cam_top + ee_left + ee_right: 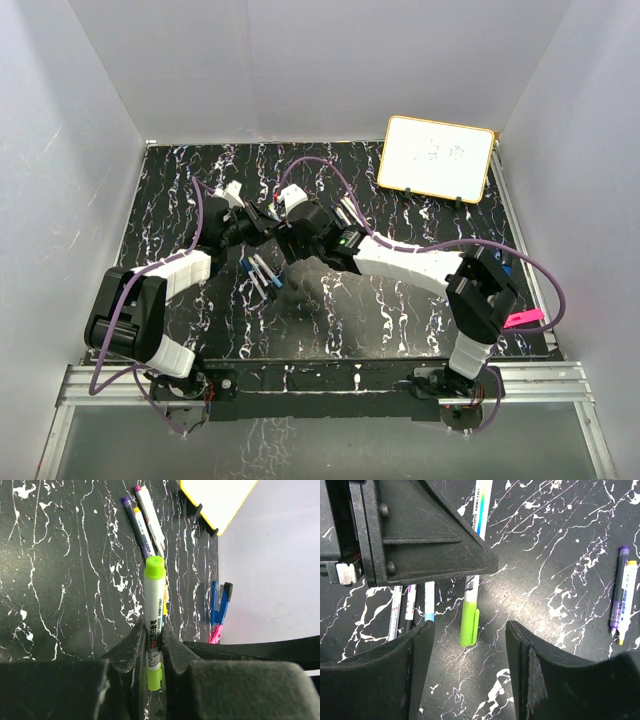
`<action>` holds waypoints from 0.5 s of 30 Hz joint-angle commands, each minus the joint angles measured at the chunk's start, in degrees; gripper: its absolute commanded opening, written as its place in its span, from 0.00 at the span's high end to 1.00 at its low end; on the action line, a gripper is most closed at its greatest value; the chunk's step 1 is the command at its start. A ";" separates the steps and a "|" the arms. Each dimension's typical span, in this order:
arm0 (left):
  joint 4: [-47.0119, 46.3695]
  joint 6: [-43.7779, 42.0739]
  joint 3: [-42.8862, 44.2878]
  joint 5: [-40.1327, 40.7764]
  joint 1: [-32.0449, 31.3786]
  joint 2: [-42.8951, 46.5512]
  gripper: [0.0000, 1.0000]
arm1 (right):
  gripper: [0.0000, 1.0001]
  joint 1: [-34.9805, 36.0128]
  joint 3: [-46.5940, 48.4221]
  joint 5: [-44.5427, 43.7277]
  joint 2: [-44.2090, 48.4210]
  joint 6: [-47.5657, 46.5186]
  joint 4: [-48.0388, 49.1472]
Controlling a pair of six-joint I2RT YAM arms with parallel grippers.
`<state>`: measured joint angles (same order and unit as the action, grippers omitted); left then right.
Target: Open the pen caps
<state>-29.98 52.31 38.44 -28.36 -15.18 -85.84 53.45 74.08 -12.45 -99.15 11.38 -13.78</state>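
Two arms meet above the middle of the black marbled bench (180, 180). The left gripper (153, 632) has its jaws closed on the white barrel of a marker pen (154, 605). This pen points away from the wrist, and its lime-green cap (154, 569) is on the near end.

In the right wrist view, the right gripper (468, 647) has its jaws wide apart and holds nothing. They stand on each side of the green end (469, 622) of a pen that runs out from behind the left gripper, and they do not touch it.

Several more pens (411, 602) lie side by side on the bench beneath the left gripper. Further right, two thin pens (619, 595), one purple and one with yellow ends, lie together. A small whiteboard (437, 158) stands at the far right of the bench.
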 commanded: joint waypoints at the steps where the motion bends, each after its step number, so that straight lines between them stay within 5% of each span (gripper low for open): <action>1: -2.26 0.75 0.98 -2.13 -0.54 0.89 1.00 | 0.44 -0.37 1.96 0.51 -0.24 0.56 1.70; 15: -1.66 1.25 1.01 -2.31 -2.00 2.55 1.00 | 0.51 -0.88 2.86 1.48 -3.86 0.88 2.57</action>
<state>-30.83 53.56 38.44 -29.32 -16.45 -85.73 52.90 74.24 -11.14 -102.91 12.12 -13.58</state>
